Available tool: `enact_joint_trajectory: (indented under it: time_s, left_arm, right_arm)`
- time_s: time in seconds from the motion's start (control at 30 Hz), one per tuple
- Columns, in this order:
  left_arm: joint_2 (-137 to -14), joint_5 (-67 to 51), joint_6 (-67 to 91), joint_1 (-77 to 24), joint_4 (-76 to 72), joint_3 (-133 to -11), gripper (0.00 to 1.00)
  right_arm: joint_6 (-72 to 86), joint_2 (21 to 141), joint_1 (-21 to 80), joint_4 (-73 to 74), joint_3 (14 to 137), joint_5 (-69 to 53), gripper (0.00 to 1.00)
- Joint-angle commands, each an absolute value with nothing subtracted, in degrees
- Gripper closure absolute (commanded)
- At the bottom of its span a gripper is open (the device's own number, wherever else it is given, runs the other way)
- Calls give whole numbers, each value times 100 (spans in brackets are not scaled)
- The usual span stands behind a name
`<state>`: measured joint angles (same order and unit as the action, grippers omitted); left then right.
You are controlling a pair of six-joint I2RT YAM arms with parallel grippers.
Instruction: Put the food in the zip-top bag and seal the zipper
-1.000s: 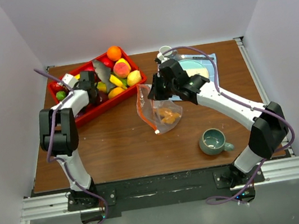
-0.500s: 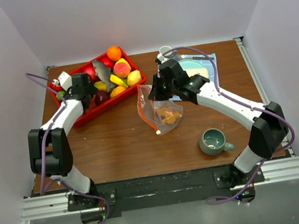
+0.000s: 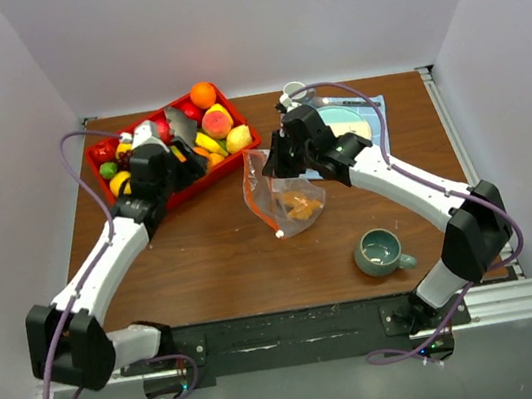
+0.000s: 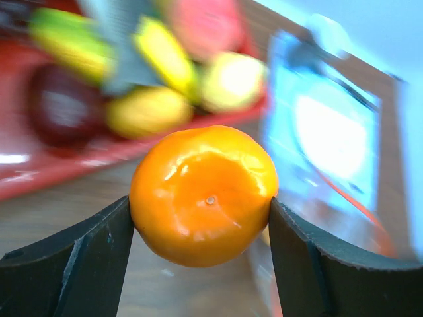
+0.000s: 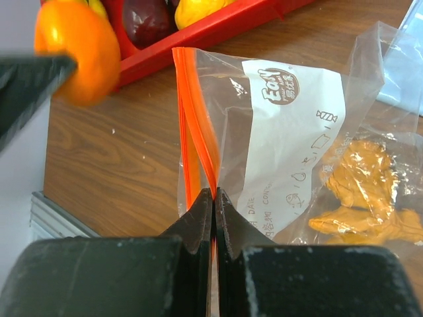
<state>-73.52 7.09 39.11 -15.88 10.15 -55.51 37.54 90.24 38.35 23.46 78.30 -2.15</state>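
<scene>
Left jaws wide, gripping orange (image 4: 203,195) by red tray (image 5: 198,34) rim, right jaws pinched shut on zip-top bag (image 5: 291,132) zipper (image 5: 192,119) edge, bare table (image 3: 215,258) lower centre.

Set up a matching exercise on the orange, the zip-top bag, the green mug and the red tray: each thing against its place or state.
Things:
1. orange
2. zip-top bag
3. green mug
4. red tray

Places or states:
A. standing alone, touched by neither hand
B. pinched at its zipper by the right hand
C. filled with fruit
D. gripped by the left hand

Pairs: 1-D, 2-B, 3-A, 4-C
</scene>
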Motion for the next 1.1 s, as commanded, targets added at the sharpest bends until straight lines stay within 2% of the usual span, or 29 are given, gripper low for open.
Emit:
enact_joint_trajectory:
  time_s: [0.0, 0.23, 0.47, 0.6, 0.8, 0.87, 0.9, 1.0, 1.03, 1.07]
  left_arm:
    - [-6646, -289, 3849, -2169, 694, -5414, 88]
    - [-6433, -711, 4305, -2856, 247, -5081, 88]
    - [-6907, -695, 4720, -3286, -719, -4676, 88]
    - [-7242, -528, 4703, -3471, -826, -4728, 89]
    - [-7664, -18, 4536, -3691, -185, -5132, 89]
    - [-7708, 158, 4509, -3744, -62, -5220, 74]
    - [-7691, 158, 4483, -3753, -62, -5247, 61]
    - [-7603, 123, 4439, -3797, -88, -5282, 44]
    - [-7550, 80, 4438, -3806, -70, -5317, 33]
    - [-7515, 62, 4438, -3806, -62, -5335, 27]
  right_arm:
    - [3876, 9035, 3867, 2083, 7989, -9, 100]
    - [4042, 8956, 3867, 2039, 7963, 141, 100]
    - [4175, 8745, 3867, 2013, 7902, 211, 100]
    - [4219, 8517, 3867, 2030, 7901, 176, 100]
    - [4254, 8218, 3867, 2100, 7858, 158, 100]
    - [4254, 8165, 3867, 2127, 7831, 184, 100]
    - [4245, 8165, 3858, 2144, 7831, 193, 100]
    - [4236, 8191, 3867, 2171, 7805, 176, 100]
    - [4228, 8209, 3876, 2171, 7796, 184, 100]
    - [4219, 8218, 3867, 2180, 7778, 193, 100]
